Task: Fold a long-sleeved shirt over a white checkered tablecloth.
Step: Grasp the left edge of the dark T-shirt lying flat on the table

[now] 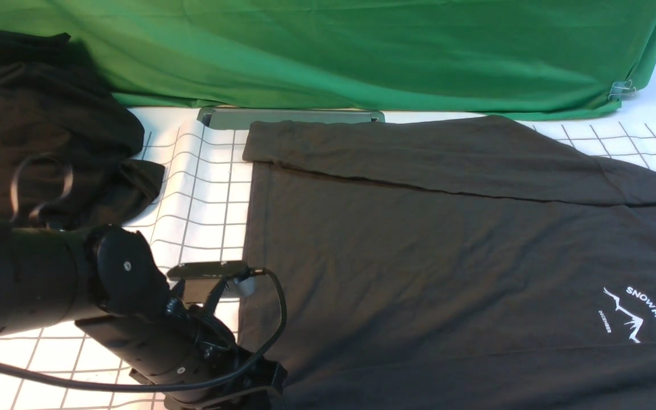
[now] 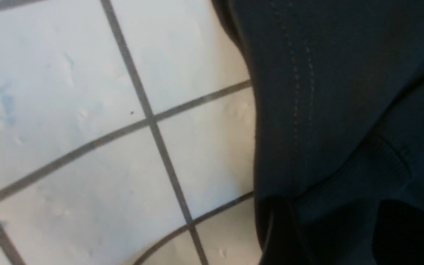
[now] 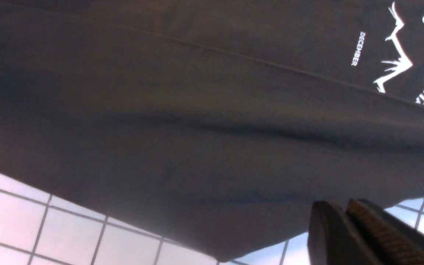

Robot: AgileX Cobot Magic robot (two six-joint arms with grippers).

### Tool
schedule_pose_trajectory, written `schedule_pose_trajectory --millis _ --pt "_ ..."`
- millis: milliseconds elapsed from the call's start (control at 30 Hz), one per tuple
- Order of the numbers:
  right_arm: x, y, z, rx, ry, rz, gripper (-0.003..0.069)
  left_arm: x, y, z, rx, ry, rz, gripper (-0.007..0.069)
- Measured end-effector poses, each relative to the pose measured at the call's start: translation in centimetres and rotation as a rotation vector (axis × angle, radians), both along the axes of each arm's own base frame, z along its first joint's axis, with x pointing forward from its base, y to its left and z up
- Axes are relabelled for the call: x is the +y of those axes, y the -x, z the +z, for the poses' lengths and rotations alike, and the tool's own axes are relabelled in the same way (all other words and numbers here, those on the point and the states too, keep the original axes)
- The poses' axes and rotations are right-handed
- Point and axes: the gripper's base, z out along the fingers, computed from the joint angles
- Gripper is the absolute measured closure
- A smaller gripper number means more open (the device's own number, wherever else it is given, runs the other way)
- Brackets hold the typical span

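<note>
A white tablecloth (image 1: 203, 188) ruled in thin grey squares, slightly rippled, covers the table. A green cloth (image 1: 333, 51) hangs across the far side, held by a metal clip (image 1: 621, 89) at far right. A grey bar (image 1: 291, 117) lies at its foot. A black heap (image 1: 37, 125) of cloth sits far left.

The shirt (image 1: 419, 256), soft charcoal jersey, lies flat from centre to right, one sleeve (image 1: 419, 156) folded along its far edge and a white print (image 1: 638, 316) near right. The left arm (image 1: 49, 279) blocks the near-left corner.

The left gripper (image 2: 339, 221) stands spread at the shirt's near-left edge, with the stitched hem beside its jaws. The right gripper (image 3: 341, 208) is closed and empty at the shirt's near edge.
</note>
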Motion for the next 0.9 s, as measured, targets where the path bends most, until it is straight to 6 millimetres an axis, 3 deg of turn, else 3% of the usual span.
schedule_pose_trajectory --millis 333,900 --pt "0.0 0.0 0.0 0.000 -0.001 0.000 0.0589 0.0 -0.5 0.5 -0.011 -0.051 -0.078 0.0284" --pt "0.0 0.0 0.0 -0.001 -0.001 0.000 0.0557 -0.5 -0.5 0.9 0.016 -0.001 -0.066 0.0284"
